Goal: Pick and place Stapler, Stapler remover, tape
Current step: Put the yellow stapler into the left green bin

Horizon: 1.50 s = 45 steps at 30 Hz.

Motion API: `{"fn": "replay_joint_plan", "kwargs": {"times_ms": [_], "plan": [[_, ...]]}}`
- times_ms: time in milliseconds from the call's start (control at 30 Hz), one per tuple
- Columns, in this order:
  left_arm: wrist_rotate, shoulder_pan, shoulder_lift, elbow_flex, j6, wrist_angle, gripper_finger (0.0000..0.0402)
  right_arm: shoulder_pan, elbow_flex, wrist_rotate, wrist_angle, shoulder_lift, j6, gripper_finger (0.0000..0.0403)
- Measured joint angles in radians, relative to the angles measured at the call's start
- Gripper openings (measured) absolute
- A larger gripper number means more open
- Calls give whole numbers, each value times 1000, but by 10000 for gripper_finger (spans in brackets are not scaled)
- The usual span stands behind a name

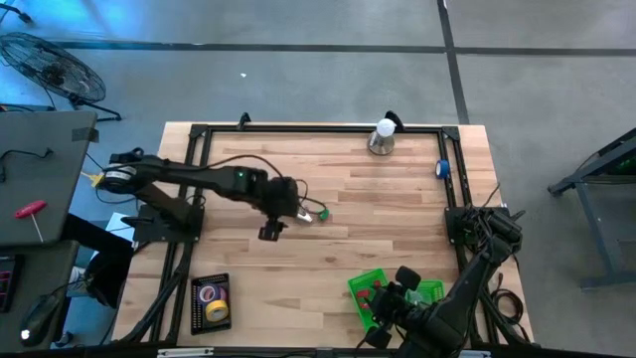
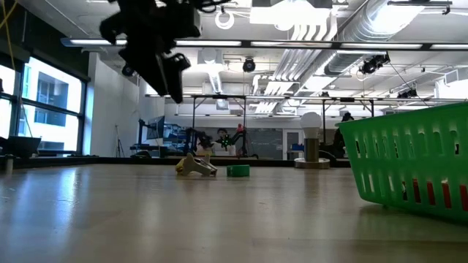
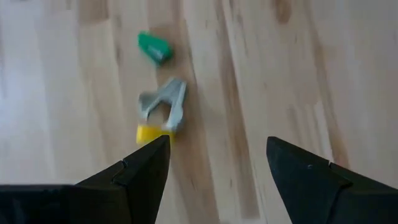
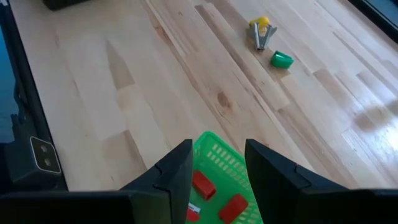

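Left fingers hanging open, empty, above the tabletop. Remover lying just ahead, lengthwise to them; right gripper waiting open over the basket.

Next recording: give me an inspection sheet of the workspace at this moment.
Surface: wooden table, small things near the middle.
Job's things: staple remover beside a green piece; tape rolls in a black tray; green basket holding red items.
Clutter: silver bulb-shaped object at the far edge.
Grippers: left claw open above the remover; right claw open over the basket.
Cables: along the left arm.
Surroundings: floor fan, side desk.
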Motion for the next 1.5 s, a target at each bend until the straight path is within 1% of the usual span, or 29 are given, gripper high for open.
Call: {"fn": "replay_joint_plan", "kwargs": {"times_ms": [67, 133, 200, 267, 333, 400, 467, 533, 567, 600, 667, 733, 800, 867, 967, 1300, 1500], "plan": [[32, 28, 11, -42, 33, 53, 260, 1, 0, 7, 3, 0, -7, 138], [38, 48, 23, -82, 68, 79, 260, 1, 0, 11, 3, 0, -7, 138], [39, 65, 36, -113, 108, 142, 260, 2, 0, 11, 4, 0, -7, 138], [39, 80, 48, -148, 126, 156, 260, 3, 0, 12, 0, 0, -7, 138], [36, 92, 65, -175, 131, 232, 260, 3, 0, 19, 3, 1, -11, 138], [33, 100, 72, -198, 135, 242, 259, 4, 0, 30, 7, 1, -15, 138], [3, 102, 93, -203, 152, 313, 259, 6, 0, 40, 11, 2, -15, 138], [-45, 104, 98, -211, 167, 291, 259, 6, 0, 47, 14, 2, -15, 138], [-59, 103, 108, -208, 169, 320, 260, 6, 0, 52, 15, 2, -15, 138], [-57, 104, 117, -205, 173, 342, 259, 6, 0, 54, 19, 4, -15, 138], [-55, 104, 120, -209, 174, 320, 259, 6, 0, 55, 22, 7, -18, 138], [-56, 104, 135, -206, 173, 355, 260, 6, 0, 53, 29, 9, -25, 138], [-54, 104, 133, -209, 172, 332, 259, 6, 0, 52, 38, 10, -30, 137], [-56, 104, 146, -205, 172, 361, 259, 6, 0, 54, 40, 11, -35, 137], [-63, 104, 152, -208, 172, 347, 259, 6, 0, 49, 46, 11, -47, 137], [-86, 105, 227, -207, 201, 397, 259, 6, 0, 46, 52, 11, -49, 138], [-88, 105, 238, -205, 201, 406, 256, 6, 0, 50, 52, 11, -49, 138]]}}
